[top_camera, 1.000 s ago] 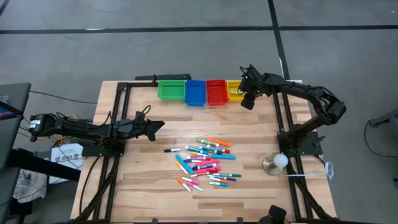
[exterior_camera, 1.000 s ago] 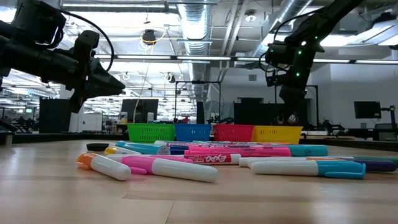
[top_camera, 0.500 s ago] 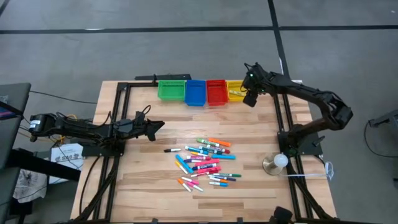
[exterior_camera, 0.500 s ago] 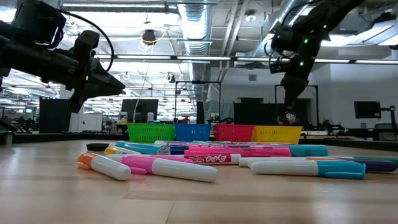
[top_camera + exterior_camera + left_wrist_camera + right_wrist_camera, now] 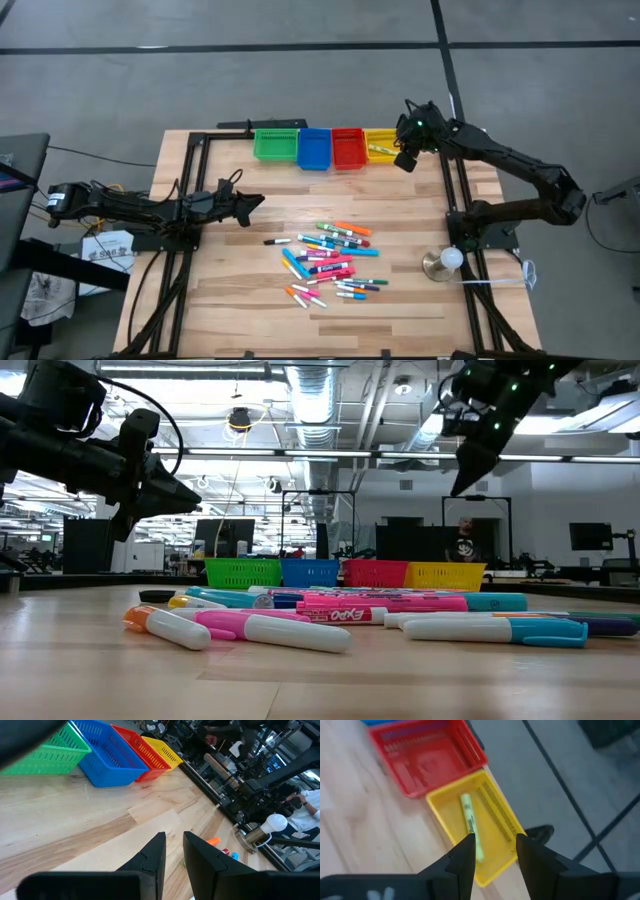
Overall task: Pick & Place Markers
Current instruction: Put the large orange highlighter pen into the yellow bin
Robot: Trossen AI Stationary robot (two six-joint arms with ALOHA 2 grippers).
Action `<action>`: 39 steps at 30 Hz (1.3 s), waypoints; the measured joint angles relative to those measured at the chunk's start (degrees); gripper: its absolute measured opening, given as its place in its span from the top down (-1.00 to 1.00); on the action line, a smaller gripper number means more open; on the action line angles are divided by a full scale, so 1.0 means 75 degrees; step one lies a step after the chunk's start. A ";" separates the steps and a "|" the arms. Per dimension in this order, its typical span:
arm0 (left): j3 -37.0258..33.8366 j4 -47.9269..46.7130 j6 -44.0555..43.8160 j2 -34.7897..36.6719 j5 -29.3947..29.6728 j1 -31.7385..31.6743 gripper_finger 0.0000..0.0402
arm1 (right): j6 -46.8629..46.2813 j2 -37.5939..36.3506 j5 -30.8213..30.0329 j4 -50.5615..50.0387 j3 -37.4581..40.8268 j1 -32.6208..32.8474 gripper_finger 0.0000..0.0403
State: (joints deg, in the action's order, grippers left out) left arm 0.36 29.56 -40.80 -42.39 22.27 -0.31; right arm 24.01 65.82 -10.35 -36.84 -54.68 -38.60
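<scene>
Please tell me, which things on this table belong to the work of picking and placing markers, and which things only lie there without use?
Belonging to the job:
- pile of short coloured plastic markers
- pale yellow-green marker in the yellow plastic bin
- green, blue and red plastic bins
- right gripper, open above the yellow bin

Just lying about:
- white bulb on a brass base
- left gripper, waiting off to the side

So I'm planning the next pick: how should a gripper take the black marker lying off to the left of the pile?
Grip the black marker mid-barrel, coming straight down. It lies flat on the table, pointing left-right, so set the fingers across its width, on its near and far sides. It sits apart from the pile, leaving room, and nearer the left gripper.
</scene>
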 joint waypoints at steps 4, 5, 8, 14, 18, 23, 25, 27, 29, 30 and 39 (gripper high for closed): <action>-0.0001 -0.0003 0.0000 0.0000 0.0000 0.0002 0.67 | -0.0007 -0.0240 0.0390 -0.0002 0.0000 0.0579 0.34; 0.0000 -0.0009 0.0000 0.0000 -0.0001 0.0001 0.67 | -0.0008 -0.0291 0.0591 -0.0003 0.0000 0.0730 0.34; -0.0002 -0.0026 0.0000 0.0000 -0.0001 0.0000 0.67 | -0.0017 -0.0346 0.1133 -0.0003 0.0000 0.1203 0.36; -0.0001 -0.0023 0.0000 0.0000 -0.0001 -0.0001 0.67 | -0.0015 -0.0211 0.1212 -0.0006 0.0000 0.1991 0.38; 0.0000 -0.0023 0.0000 0.0000 -0.0001 0.0001 0.67 | -0.0154 -0.0102 0.1209 -0.0006 0.0003 0.2331 0.39; -0.0001 -0.0023 0.0000 0.0000 -0.0001 -0.0001 0.67 | -0.0830 -0.0102 0.1211 0.0126 0.0003 0.2698 0.39; -0.0001 -0.0023 0.0000 0.0000 -0.0001 -0.0001 0.67 | -0.1089 -0.0102 0.1212 0.0178 0.0003 0.2839 0.39; 0.0000 -0.0023 0.0000 0.0000 -0.0001 0.0000 0.67 | -0.1255 -0.0083 0.1211 0.0179 0.0003 0.2998 0.39; -0.0001 -0.0020 -0.0001 0.0000 -0.0001 -0.0001 0.67 | -0.1398 -0.0057 0.1212 0.0189 0.0003 0.3170 0.39; -0.0001 -0.0020 -0.0001 0.0000 -0.0001 0.0001 0.67 | -0.1460 -0.0053 0.1213 0.0182 0.0003 0.3244 0.39; 0.0000 -0.0020 0.0000 -0.0006 -0.0130 -0.0001 0.67 | -0.2107 0.0270 0.1497 0.0341 0.0002 0.3985 0.39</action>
State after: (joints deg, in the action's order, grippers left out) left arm 0.36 29.41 -40.80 -42.44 21.30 -0.32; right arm 8.21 67.85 0.88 -34.28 -54.66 -8.71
